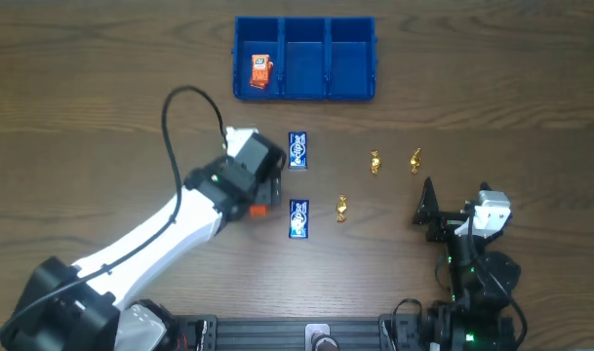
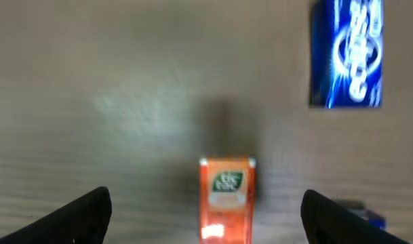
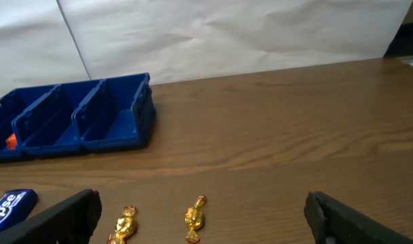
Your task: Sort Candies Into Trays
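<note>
One orange candy box (image 2: 226,195) lies on the surface (image 2: 125,102) between the spread fingers (image 2: 84,215) of the left pincer (image 2: 206,211), lined up for a grasp; its twin (image 1: 260,71) already sits in the blue tray's (image 1: 306,95) leftmost compartment.

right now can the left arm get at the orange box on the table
Likely yes. The left gripper hangs open right over the orange box, a finger on either side, nothing between them. The nearest blue packet lies off to one side, apart from the box.
</note>
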